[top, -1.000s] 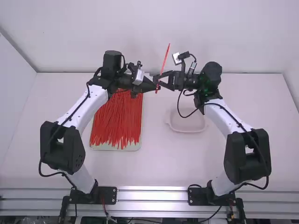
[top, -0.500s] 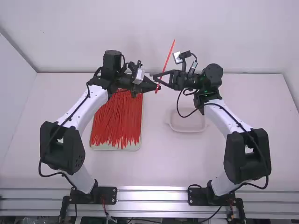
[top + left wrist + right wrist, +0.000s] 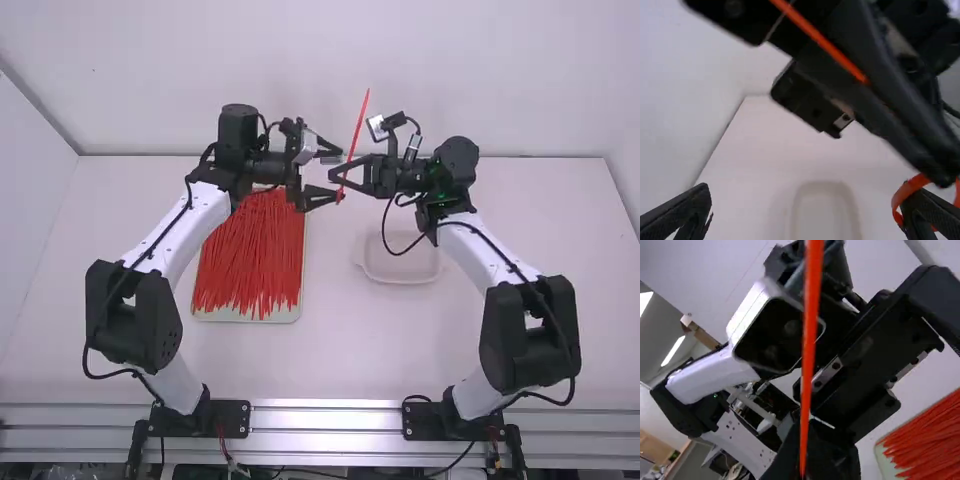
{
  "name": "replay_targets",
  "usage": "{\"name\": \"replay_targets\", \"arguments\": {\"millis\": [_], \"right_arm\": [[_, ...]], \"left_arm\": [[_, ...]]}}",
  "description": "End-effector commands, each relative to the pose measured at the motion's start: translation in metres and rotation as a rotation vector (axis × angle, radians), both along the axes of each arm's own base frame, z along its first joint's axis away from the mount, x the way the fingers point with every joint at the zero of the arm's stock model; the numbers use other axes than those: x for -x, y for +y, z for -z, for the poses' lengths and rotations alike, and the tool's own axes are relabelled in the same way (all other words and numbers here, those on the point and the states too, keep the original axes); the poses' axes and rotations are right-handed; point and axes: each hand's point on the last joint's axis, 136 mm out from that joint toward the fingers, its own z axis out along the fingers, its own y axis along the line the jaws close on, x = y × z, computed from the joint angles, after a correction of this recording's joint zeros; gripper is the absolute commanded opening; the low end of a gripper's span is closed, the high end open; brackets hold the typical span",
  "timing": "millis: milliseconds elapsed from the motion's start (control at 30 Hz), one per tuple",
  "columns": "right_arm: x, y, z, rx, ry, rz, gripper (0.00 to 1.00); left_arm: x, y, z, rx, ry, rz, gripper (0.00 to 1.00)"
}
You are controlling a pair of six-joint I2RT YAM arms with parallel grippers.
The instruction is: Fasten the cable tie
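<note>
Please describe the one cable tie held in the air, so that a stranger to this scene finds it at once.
Look above the far middle of the white table, where the two arms meet. The right end effector grips one red cable tie that points up; unlike the red ties heaped on the tray, it stands alone in the air.

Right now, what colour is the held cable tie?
Cable tie: orange-red, clearest in right wrist view.
</note>
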Motion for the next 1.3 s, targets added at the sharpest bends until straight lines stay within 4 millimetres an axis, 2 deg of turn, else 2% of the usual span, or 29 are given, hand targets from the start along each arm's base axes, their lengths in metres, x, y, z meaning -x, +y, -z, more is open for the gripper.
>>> {"name": "replay_targets", "arguments": {"millis": [0, 133, 267, 333, 500, 567, 667, 767, 900, 1000, 1100, 1267], "right_arm": [[-0.001, -0.011, -0.004, 0.006, -0.037, 0.008, 0.0], [-0.018, -0.032, 0.012, 0.032, -0.003, 0.069, 0.0], [-0.028, -0.046, 0.026, 0.051, 0.018, 0.108, 0.0], [-0.034, -0.058, 0.04, 0.07, 0.027, 0.141, 0.0], [-0.043, -0.072, 0.067, 0.121, 0.033, 0.216, 0.0], [-0.05, -0.079, 0.091, 0.191, 0.059, 0.291, 0.0], [-0.055, -0.086, 0.115, 0.283, 0.086, 0.365, 0.0], [-0.058, -0.088, 0.133, 0.362, 0.098, 0.41, 0.0], [-0.061, -0.089, 0.16, 0.504, 0.122, 0.483, 0.0], [-0.067, -0.099, 0.188, 0.678, 0.156, 0.594, 0.0], [-0.068, -0.106, 0.208, 0.811, 0.16, 0.663, 0.0], [-0.068, -0.114, 0.233, 0.903, 0.142, 0.741, 0.0]], "left_arm": [[-0.016, 0.006, 0.01, -0.019, 0.138, -0.115, 0.99], [-0.017, 0.015, 0.018, -0.03, 0.215, -0.136, 0.99], [-0.017, 0.023, 0.024, -0.035, 0.29, -0.159, 0.99], [-0.018, 0.036, 0.033, -0.048, 0.362, -0.187, 0.99], [-0.017, 0.052, 0.049, -0.081, 0.47, -0.244, 0.99], [-0.018, 0.058, 0.062, -0.119, 0.522, -0.295, 0.99], [-0.014, 0.06, 0.071, -0.157, 0.533, -0.302, 0.99], [-0.008, 0.058, 0.08, -0.168, 0.549, -0.29, 0.99], [-0.01, 0.067, 0.099, -0.153, 0.591, -0.322, 0.99], [-0.01, 0.073, 0.118, -0.134, 0.623, -0.346, 0.99], [-0.007, 0.077, 0.135, -0.135, 0.631, -0.358, 0.99], [-0.001, 0.081, 0.153, -0.134, 0.648, -0.367, 0.99]]}}
